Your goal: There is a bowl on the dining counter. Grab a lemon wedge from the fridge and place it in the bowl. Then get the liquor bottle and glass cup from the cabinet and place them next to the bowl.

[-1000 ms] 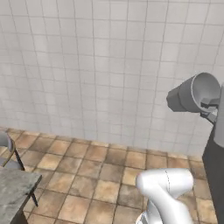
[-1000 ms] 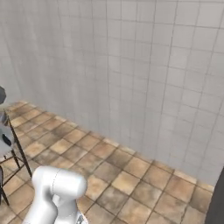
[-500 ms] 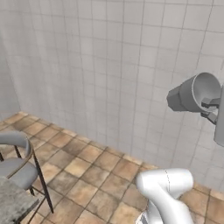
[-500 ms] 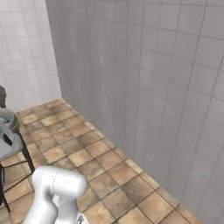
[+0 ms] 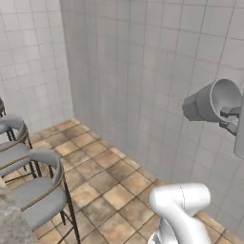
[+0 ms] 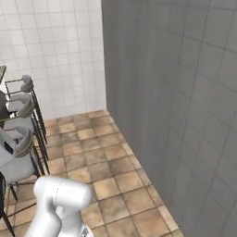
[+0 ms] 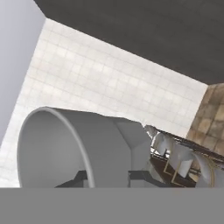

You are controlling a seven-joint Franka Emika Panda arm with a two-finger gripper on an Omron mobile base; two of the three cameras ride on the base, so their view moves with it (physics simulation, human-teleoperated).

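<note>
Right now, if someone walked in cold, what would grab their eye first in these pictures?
Probably the glass cup, a grey tumbler held up high at the right of the left base view, lying sideways with its open mouth showing, and looming large in the hand view. Next, the grey-cushioned stools lined up at the left over the brown tiled floor.

Grey opaque-looking glass cup (image 5: 213, 103) lay tipped on its side, held aloft at the right, open mouth facing the camera, tapered base pointing left, tiled wall behind it
</note>
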